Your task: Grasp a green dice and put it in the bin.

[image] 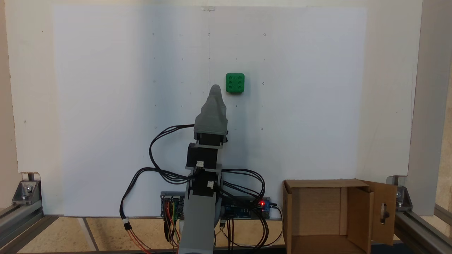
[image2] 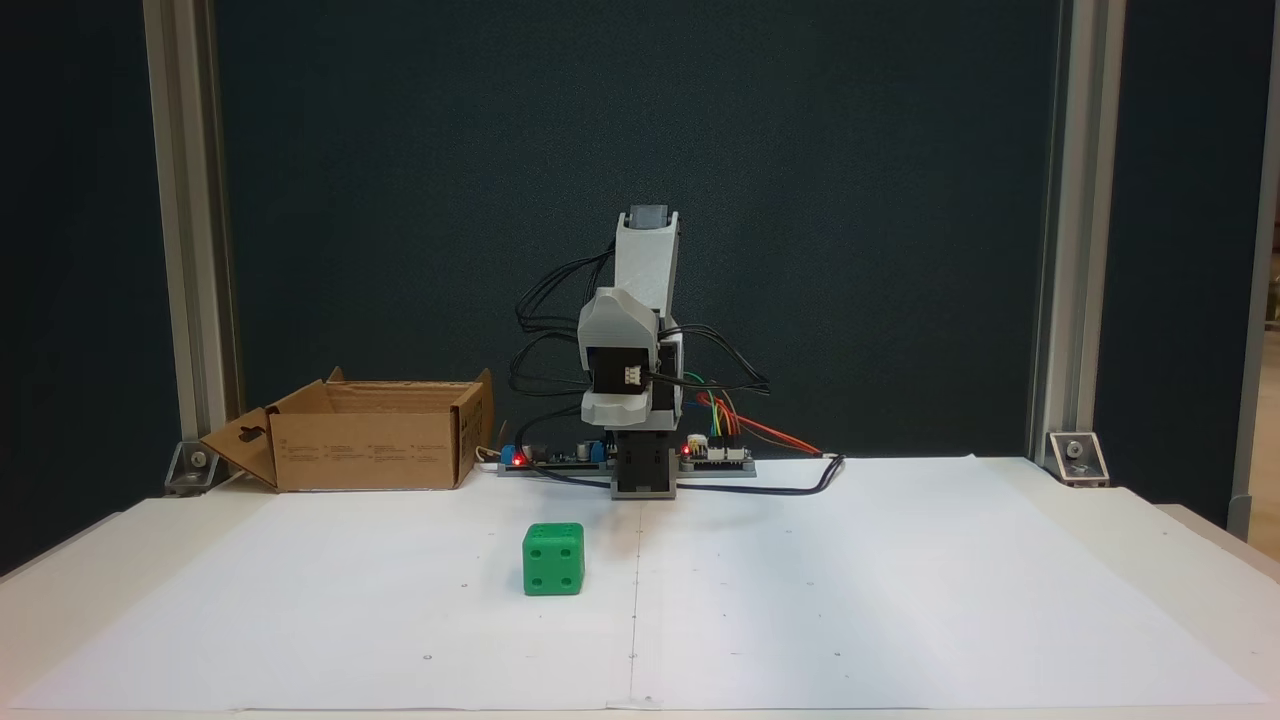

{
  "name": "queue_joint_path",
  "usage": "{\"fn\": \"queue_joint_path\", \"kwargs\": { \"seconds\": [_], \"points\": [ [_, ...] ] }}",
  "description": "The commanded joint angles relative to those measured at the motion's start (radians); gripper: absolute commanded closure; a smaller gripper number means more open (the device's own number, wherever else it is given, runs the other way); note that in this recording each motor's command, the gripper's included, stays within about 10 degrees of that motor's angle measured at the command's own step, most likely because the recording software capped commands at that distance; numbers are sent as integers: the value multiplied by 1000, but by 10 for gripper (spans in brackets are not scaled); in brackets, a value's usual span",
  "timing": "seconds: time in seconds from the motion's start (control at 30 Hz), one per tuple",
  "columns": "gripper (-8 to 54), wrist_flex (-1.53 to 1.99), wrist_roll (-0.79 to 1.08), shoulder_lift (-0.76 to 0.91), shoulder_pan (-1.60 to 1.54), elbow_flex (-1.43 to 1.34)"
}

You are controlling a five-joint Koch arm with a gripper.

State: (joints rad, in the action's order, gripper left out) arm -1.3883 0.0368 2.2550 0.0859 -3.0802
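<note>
- The gripper (image: 215, 89) shows as one grey pointed tip in the fixed view from above; its jaws lie one behind the other, so I cannot tell whether they are apart or together.
- In the fixed view from the front the gripper (image2: 640, 480) is level, pointing towards the camera in front of the arm, and its tips are hard to make out there.
- The arm (image2: 645, 300) stands folded and upright, with black cables looping from it.
- The dice (image: 235, 83) lies on the white paper (image: 106, 106), just beside the tip and to its right in the view from above, not touching it.
- That view shows the dice's top face with six pips.
- The front view shows the dice (image2: 553, 560) well in front of the base, with four pips on the face towards the camera.
- The dice is bright green with rounded corners.
- The bin (image: 328, 215), a brown cardboard box, is open beside the base; one flap has a slot cutout.
- The front view shows small print on the bin's (image2: 365, 440) side, too small to read.
- Red lights glow on the circuit boards (image2: 560, 458) at the base.
</note>
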Motion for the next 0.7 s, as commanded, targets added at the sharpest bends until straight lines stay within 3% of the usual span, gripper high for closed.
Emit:
{"fn": "queue_joint_path", "kwargs": {
  "seconds": [0.0, 0.67],
  "points": [
    [17, 117, 2, 112, -143, -37],
    [25, 95, 0, 112, -141, -29]
  ]
}}
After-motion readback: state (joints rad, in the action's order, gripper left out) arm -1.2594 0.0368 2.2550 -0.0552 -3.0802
